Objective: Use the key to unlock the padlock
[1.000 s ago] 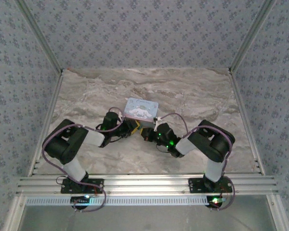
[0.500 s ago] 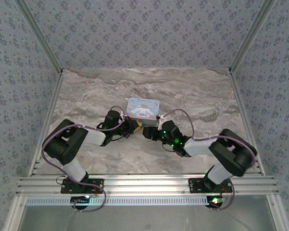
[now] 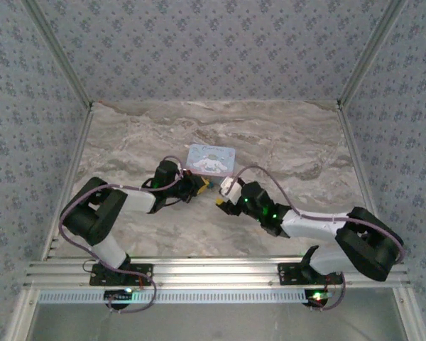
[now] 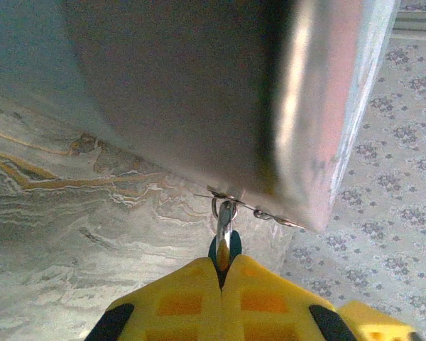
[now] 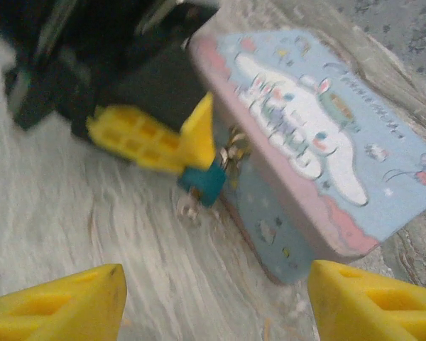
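The padlock (image 5: 202, 183) is tiny, with a teal body, and its thin shackle (image 4: 225, 213) hooks through the latch on the tin's front. My left gripper (image 4: 224, 268) is shut on the padlock body (image 4: 225, 250), seen from above at the tin's near edge (image 3: 201, 186). A small blurred silvery piece (image 5: 187, 206), which may be the key, hangs under the padlock. My right gripper (image 5: 216, 284) is open with nothing between its fingers, a short way in front of the padlock (image 3: 224, 204).
The pastel blue-and-pink tin (image 3: 211, 158) with a cartoon lid (image 5: 305, 135) sits mid-table on the marble top (image 3: 284, 142), tilted up in the left wrist view. Patterned walls and aluminium rails (image 3: 199, 270) enclose the table.
The right arm has swung its elbow out to the right and lower, and its gripper has drawn back slightly from the padlock. The left gripper and tin barely moved.
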Motion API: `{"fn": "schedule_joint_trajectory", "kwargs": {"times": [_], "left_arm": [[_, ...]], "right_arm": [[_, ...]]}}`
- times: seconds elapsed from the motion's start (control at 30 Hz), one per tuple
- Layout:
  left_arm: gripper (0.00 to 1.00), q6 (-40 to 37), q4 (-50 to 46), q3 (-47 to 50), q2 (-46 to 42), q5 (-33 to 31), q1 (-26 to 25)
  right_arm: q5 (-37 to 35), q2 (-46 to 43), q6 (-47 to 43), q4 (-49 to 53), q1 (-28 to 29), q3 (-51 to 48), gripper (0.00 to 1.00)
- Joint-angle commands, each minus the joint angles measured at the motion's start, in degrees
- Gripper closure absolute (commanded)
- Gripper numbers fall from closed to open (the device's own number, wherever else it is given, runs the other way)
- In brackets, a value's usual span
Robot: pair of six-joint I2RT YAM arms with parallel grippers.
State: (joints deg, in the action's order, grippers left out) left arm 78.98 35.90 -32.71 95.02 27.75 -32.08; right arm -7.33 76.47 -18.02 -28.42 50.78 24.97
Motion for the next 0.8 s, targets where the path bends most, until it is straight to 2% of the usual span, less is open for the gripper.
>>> {"fn": "schedule_joint_trajectory", "kwargs": {"times": [0.0,0.23,0.77], "left_arm": [[1.0,0.7,0.5,-1.4,-1.7,1.2,-0.4],[1.0,0.9,0.6,-1.8,-0.9,1.5,-0.7],[1.0,1.0,0.7,-2.5,0.2,2.2,-1.0]], "right_arm": [[-3.7,4.0,-14.0,-6.3,2.4,-0.5,0.31],[-6.8,11.9,-15.4,-12.8,3.7,2.1,0.31],[-7.5,18.3,-14.6,-15.3,3.3,5.9,0.61]]}}
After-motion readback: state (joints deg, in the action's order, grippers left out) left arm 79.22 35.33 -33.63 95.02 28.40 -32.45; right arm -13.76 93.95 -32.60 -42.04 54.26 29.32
